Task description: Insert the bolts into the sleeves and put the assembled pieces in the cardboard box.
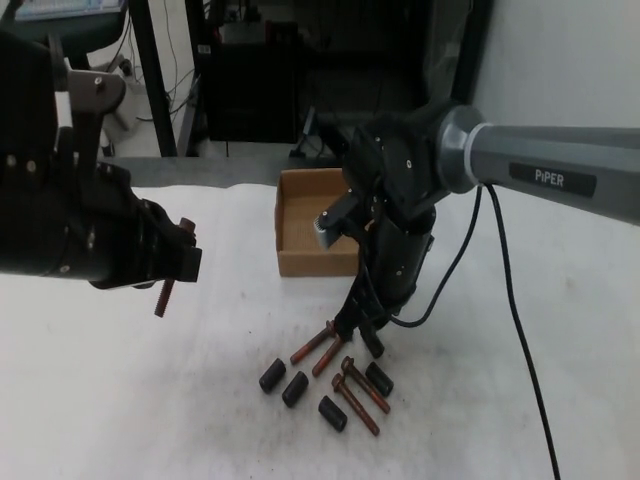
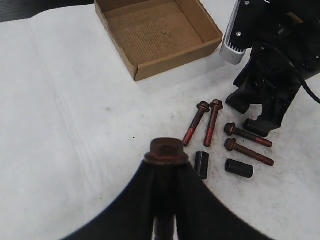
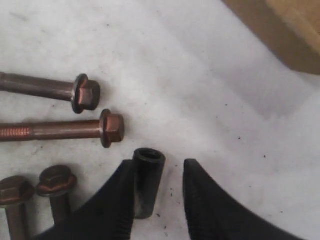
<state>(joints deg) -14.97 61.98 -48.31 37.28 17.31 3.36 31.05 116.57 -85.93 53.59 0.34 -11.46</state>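
Rust-brown bolt [image 2: 165,150] in the left gripper [image 2: 166,167]: both fingers closed hard on the shank, right under the flanged head. Seen from behind the arms, it hangs thread-end down and a little tilted, held clear above the bench on the left side.

Right gripper [image 3: 160,167] is down at the bench surface among the parts. Its black fingers [image 3: 117,200] are spread apart with one black sleeve [image 3: 148,180] lying between them. The sleeve touches one finger and a gap shows on its other side, so it is not clamped. The sleeve's open bore points up toward the wrist.

Loose bolts [image 2: 212,122] lie on the cloth just beside that gripper:
- two side by side, heads toward the box
- two more side by side next to them

Other sleeves [image 1: 294,388] lie on their sides near the bolts, on the side away from the box, each apart from the next.

Cardboard box [image 1: 315,262] sits open-topped behind the pile, toward the far edge of the bench. The right arm's wrist is above its near right corner.

White cloth [image 1: 150,400] covers the bench, speckled dark around the parts.
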